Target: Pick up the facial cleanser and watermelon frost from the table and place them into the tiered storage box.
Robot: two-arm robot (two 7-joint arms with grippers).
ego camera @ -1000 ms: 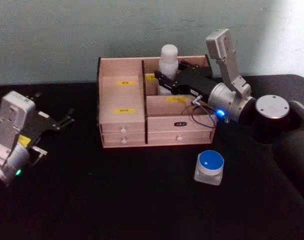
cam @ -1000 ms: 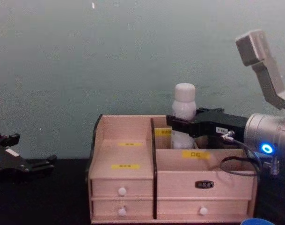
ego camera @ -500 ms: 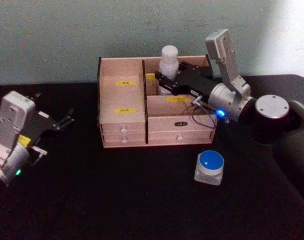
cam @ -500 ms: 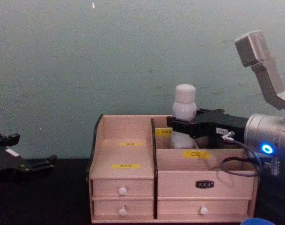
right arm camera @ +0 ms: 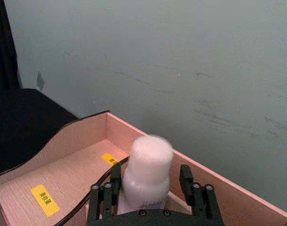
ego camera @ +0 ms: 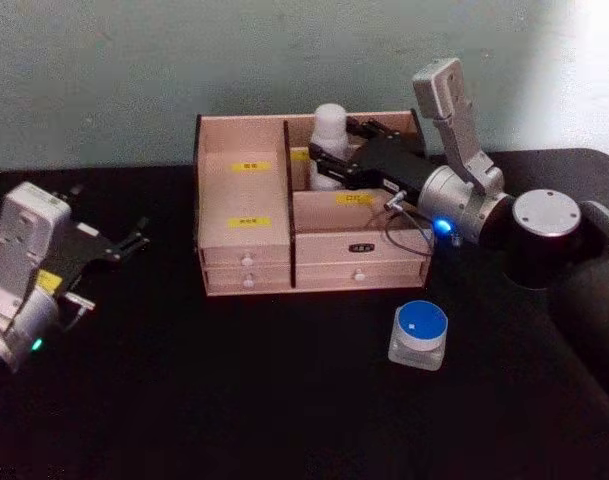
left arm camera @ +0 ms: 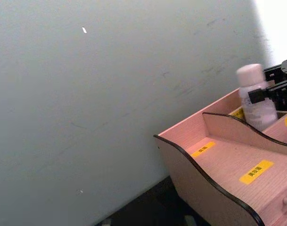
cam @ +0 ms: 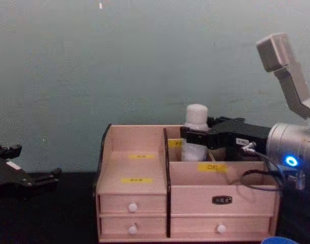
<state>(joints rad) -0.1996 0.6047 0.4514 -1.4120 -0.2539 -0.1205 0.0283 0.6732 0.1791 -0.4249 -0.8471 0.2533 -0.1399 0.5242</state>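
Note:
The facial cleanser (ego camera: 329, 125) is a white bottle with a rounded cap. It stands upright in the back right compartment of the tiered storage box (ego camera: 244, 240), a light wooden organiser with yellow labels and white-knobbed drawers. My right gripper (ego camera: 329, 165) is open around the bottle's body, one finger on each side (right arm camera: 150, 193). In the chest view the bottle (cam: 196, 114) rises just above the gripper (cam: 195, 137). The watermelon frost (ego camera: 421, 332), a small clear jar with a blue lid, sits on the black table in front of the box's right end. My left gripper (ego camera: 134, 240) rests open at the far left.
A grey-green wall stands close behind the box (cam: 134, 175). A cable loops from the right wrist over the box's front right corner (ego camera: 404, 235). The black table stretches bare between the left gripper and the box, and in front of the drawers.
The white bottle has dropped lower into the back right compartment while the right gripper stayed at about the same height. The left arm has not moved.

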